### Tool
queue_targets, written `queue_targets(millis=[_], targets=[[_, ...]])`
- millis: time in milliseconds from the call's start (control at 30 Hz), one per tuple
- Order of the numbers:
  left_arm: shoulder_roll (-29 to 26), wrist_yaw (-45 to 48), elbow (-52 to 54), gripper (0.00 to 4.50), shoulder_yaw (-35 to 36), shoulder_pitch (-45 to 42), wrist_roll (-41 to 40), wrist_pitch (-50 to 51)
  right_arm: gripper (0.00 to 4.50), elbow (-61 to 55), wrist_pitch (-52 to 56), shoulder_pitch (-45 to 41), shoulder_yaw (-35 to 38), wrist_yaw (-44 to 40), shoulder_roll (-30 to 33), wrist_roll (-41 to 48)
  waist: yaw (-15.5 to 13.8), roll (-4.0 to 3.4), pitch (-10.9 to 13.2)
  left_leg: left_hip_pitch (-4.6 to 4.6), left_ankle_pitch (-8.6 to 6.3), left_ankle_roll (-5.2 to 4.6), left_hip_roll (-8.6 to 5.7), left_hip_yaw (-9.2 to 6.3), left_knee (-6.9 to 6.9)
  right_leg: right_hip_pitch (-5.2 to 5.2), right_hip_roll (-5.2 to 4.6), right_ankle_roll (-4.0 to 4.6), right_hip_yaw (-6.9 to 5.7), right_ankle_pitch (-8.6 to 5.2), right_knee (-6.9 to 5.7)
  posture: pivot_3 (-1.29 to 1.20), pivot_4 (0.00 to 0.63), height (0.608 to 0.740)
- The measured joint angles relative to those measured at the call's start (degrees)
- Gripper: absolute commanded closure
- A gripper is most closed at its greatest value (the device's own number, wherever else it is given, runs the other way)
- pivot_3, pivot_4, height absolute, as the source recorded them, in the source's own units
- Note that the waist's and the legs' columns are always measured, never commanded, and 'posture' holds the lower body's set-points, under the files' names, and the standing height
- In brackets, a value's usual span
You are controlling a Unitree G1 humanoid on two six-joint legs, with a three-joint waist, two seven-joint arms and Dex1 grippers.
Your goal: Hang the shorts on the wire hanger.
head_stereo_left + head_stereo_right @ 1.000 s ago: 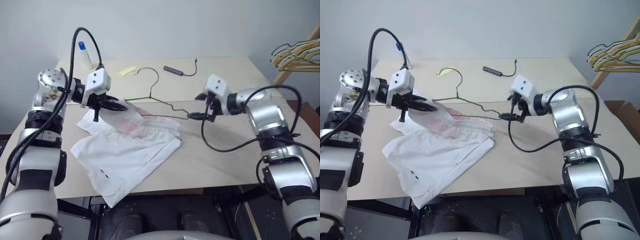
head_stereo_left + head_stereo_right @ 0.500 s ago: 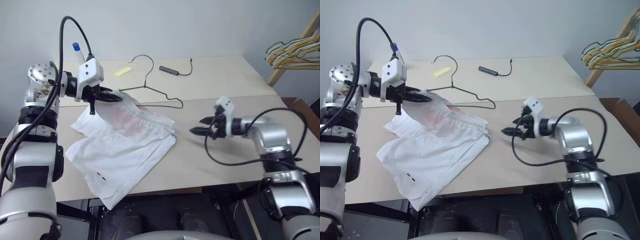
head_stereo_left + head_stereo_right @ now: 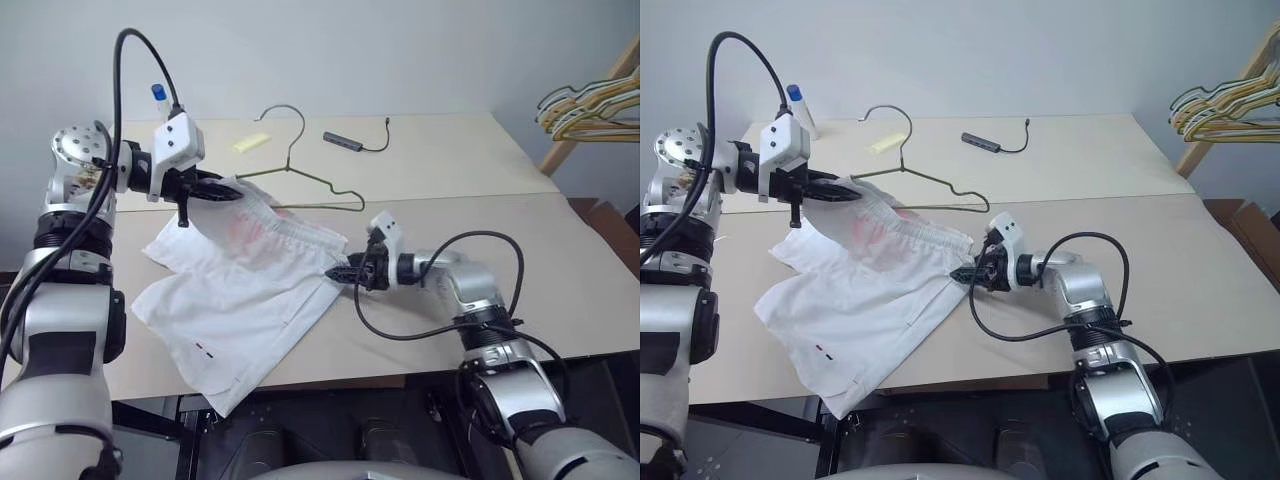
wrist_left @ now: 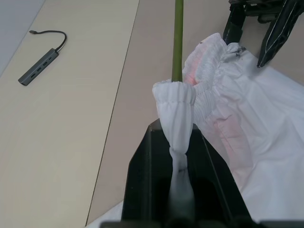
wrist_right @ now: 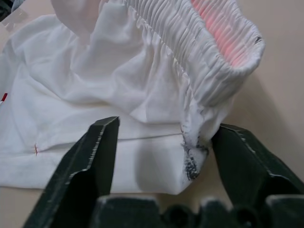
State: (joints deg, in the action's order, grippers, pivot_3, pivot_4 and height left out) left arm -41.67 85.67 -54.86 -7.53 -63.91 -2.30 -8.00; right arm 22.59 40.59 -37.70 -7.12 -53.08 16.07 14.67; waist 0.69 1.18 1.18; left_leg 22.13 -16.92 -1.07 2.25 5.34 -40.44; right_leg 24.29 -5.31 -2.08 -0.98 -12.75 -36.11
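**Shorts Pinched at One Waistband Corner, Second Gripper Open at the Other**

The shorts (image 3: 245,300) lie spread on the table (image 3: 520,250), occupying the left-centre of the head view. The gathered waistband runs diagonally from upper left to centre, with a faint pink patch just below it. A tiny dark mark sits near the lower hem.

The wire hanger (image 3: 300,175) is held up off the table by its left end, just above the shorts, in the upper-centre of the frame. Its hook curves toward the far edge. In the left wrist view, the green wire (image 4: 178,38) runs into the raised waistband fold.

The left gripper (image 3: 222,192) is clamped shut on the upper-left waistband corner, which is lifted clear of the table. In its wrist view, a bunched roll of white fabric stands pinched between the two black fingers (image 4: 142,175).

The right gripper (image 3: 340,273) sits low at frame centre, at the opposite waistband corner. Its fingers (image 5: 92,161) are partly spread, one on each side of the fabric edge, and have hold of nothing.

Peripheral items:
- A grey USB hub (image 3: 345,142) with cable, at the upper centre of the table.
- A yellow strip (image 3: 252,142), left of the hanger hook.
- A bottle with a blue cap (image 3: 160,97), in the upper left.
- A bunch of yellow and tan hangers (image 3: 590,110), at the right edge.
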Motion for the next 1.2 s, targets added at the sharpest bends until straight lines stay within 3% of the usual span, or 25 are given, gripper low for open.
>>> queue_targets(millis=[233, 433, 733, 1200], targets=[[-0.16, 0.03, 0.08, 4.5, 0.59, 0.01, -0.01, 0.15, 4.45, 3.36, -0.97, -1.66, 0.49, 1.72, -0.53, -0.06, 0.03, 0.0, 0.0, -0.01, 0.0, 0.01, 0.0, 0.0, 0.0, 0.0, 0.0, 0.0, 0.0, 0.0, -0.01, 0.1, 0.0, 0.74], [-0.38, 0.61, 0.14, 4.5, 1.24, 0.08, -0.11, -0.84, 4.45, 4.07, -3.74, -2.02, 0.23, 2.8, -0.15, -1.52, 0.04, 0.0, 0.0, 0.0, 0.0, 0.01, 0.0, 0.01, 0.0, 0.01, 0.0, 0.0, 0.01, 0.0, -0.01, 0.09, 0.0, 0.74], [-1.24, 5.81, 1.96, 4.5, 1.97, 1.33, -2.35, -0.04, 4.45, 4.82, -8.0, -2.01, 2.71, 5.58, 5.23, -2.27, 0.06, 0.0, 0.0, -0.01, 0.0, -0.01, 0.0, 0.02, 0.0, 0.0, -0.01, 0.0, 0.02, 0.0, 0.01, 0.07, 0.0, 0.74], [-1.21, 2.93, 1.69, 4.5, -0.65, 2.12, 1.93, -2.13, 4.45, 3.48, -11.81, -2.46, 3.28, 3.96, 10.93, -2.39, 0.28, 0.0, 0.0, -0.02, -0.02, -0.04, 0.01, 0.04, 0.0, 0.0, 0.0, -0.01, 0.05, 0.0, 0.0, 0.06, 0.0, 0.74]])
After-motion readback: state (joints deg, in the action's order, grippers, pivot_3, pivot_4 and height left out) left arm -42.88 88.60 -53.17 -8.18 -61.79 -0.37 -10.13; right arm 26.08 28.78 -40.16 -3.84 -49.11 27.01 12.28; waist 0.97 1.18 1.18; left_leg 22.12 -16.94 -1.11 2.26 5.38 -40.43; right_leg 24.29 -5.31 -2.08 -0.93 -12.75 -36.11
